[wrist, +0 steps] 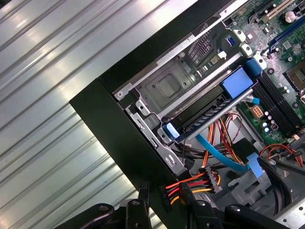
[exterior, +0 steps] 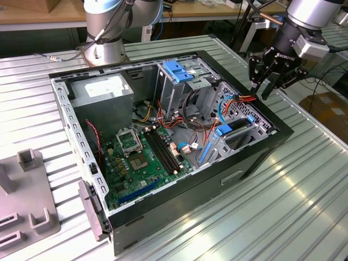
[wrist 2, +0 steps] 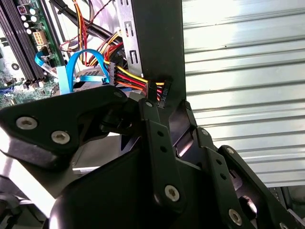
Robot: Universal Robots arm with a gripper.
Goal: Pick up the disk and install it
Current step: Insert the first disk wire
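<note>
A black tower computer case (exterior: 255,163) lies on its side, open side up, on the ribbed silvery metal worktop (exterior: 283,217), with its green motherboard (exterior: 138,157) and a grey box-shaped power supply (exterior: 103,95) exposed. The black two-fingered pincer (exterior: 261,89) hangs just above the case's rim at the exterior view's right, fingers pointing down; they stand apart with nothing between them. The disk (exterior: 238,126), a flat drive framed by a bright blue plastic rail, sits inside the case in the metal bay along that same wall, just below and beside the pincer. In the first wrist view the disk (wrist: 205,113) shows edge-on as a dark strip between two blue rail ends, beside a grey stamped metal plate (wrist: 167,88). A bundle of red, yellow and black wires ending in a black plug (wrist: 167,195) lies nearest the fingertips, and a light blue flat ribbon cable (wrist: 224,157) runs close by. Farther along the case, a blue plastic bracket (exterior: 176,70) tops the upright grey drive cage (exterior: 171,95). A grey block-shaped fixture (exterior: 27,190) rests on the worktop at the exterior view's left, well apart from the pincer.
</note>
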